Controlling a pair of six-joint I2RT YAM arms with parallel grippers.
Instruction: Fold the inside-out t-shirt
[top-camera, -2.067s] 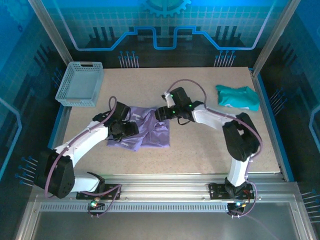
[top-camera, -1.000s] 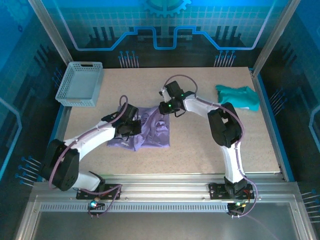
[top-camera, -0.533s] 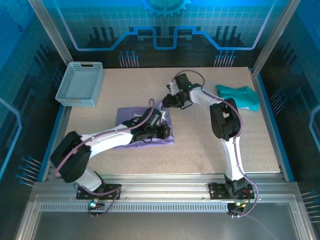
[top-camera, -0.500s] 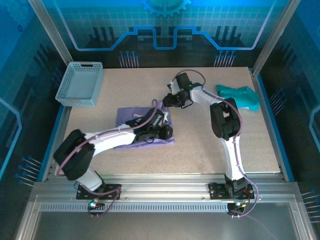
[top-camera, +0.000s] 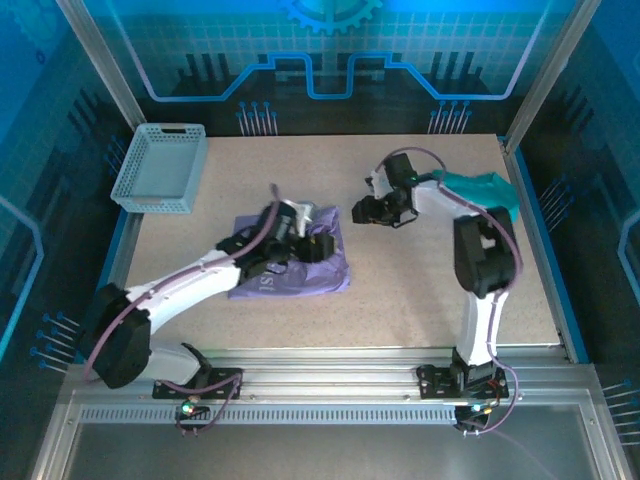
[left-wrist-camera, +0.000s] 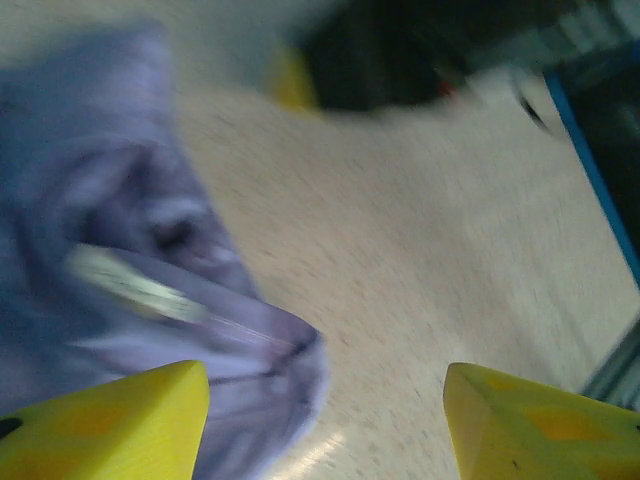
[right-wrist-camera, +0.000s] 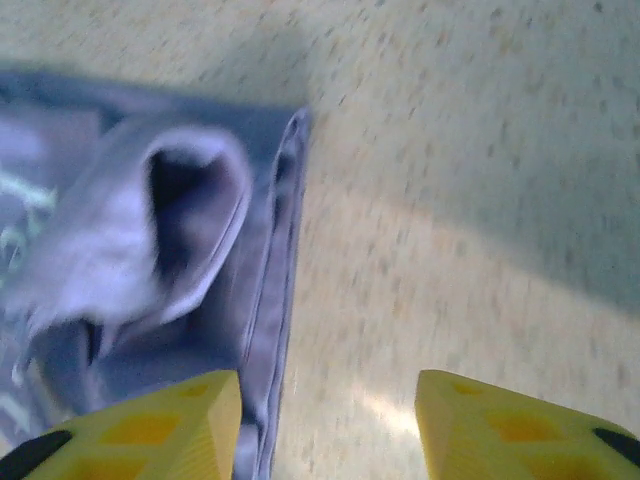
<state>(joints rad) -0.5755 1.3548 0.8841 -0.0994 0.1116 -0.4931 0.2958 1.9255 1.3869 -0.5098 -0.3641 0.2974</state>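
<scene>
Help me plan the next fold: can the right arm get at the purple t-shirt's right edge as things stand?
Probably yes: the right gripper hangs open just beside the t-shirt, with bare table between them.

The t-shirt is lavender-purple with faint pale lettering, and the table is beige with fine dark speckles. The basket is pale blue-grey with latticed walls, and the small garment is teal-green.
</scene>
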